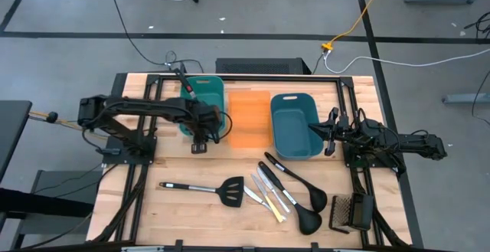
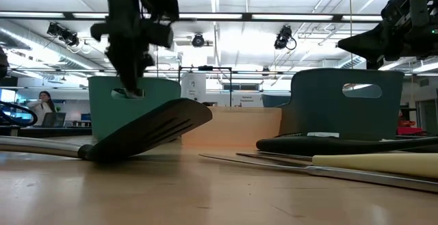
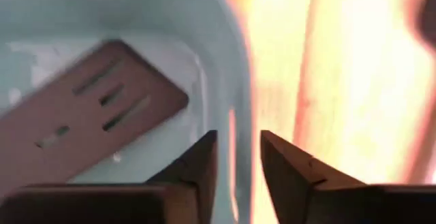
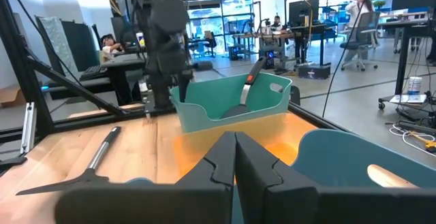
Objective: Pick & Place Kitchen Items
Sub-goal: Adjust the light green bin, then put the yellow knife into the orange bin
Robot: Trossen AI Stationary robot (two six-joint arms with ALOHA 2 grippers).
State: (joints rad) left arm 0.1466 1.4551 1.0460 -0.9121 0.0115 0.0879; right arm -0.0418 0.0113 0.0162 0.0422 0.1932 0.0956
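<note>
My left claw (image 1: 200,146) hangs at the middle of the teal tub's near rim, its fingers (image 3: 197,173) slightly parted with nothing between them. One black slotted spatula (image 3: 88,115) lies inside that tub, handle leaning up over the far rim. My right claw (image 1: 328,132) is pressed together, empty, at the blue tub's (image 1: 295,126) right edge. On the counter (image 1: 191,214) near me lie the second spatula (image 1: 207,188), the knives (image 1: 268,196) and two ladles (image 1: 295,194).
</note>
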